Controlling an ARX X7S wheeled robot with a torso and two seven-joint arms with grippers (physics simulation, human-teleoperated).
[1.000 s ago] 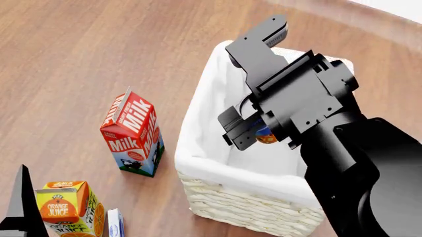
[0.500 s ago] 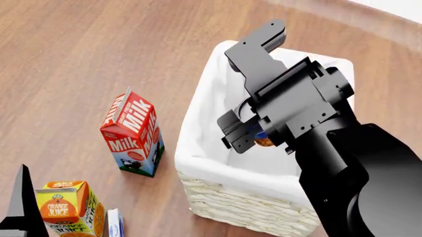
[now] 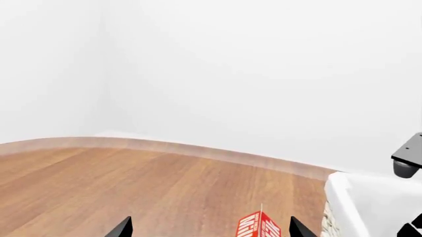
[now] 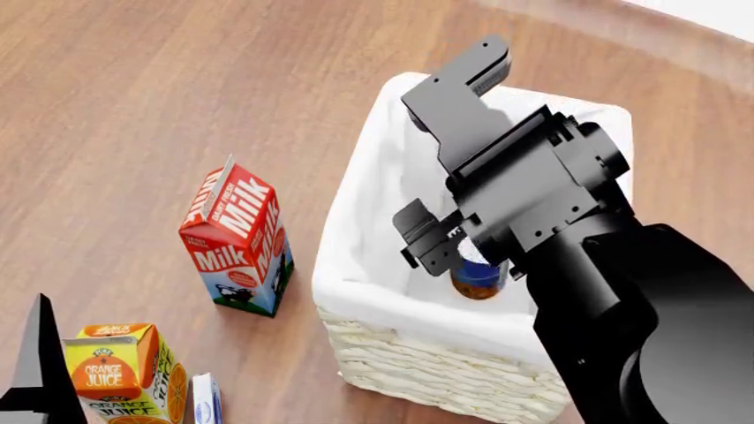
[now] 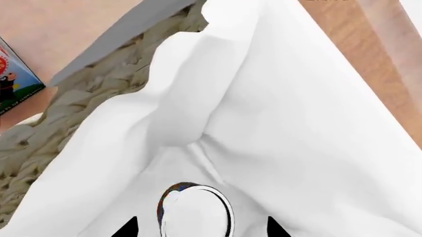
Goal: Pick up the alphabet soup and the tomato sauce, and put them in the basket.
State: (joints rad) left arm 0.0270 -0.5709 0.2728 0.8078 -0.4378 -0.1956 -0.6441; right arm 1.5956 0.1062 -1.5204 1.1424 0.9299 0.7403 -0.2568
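Right gripper (image 4: 454,247) over basket (image 4: 389,132), jaws apart, holding nothing. Soup (image 4: 478,276) directly below fingertips, upright inside basket on white lining, pale top (image 5: 195,211) between fingertip shadows. Milk (image 4: 236,237) beside basket. Left gripper (image 3: 209,228) spread wide, empty.

— Where is the black right arm?
— Reaching forward and down, its black right pincer (image 4: 454,243) pointing downward, fingers parted.

— The left one?
— Only the left pincer's (image 3: 209,228) two dark fingertips show, spread apart.
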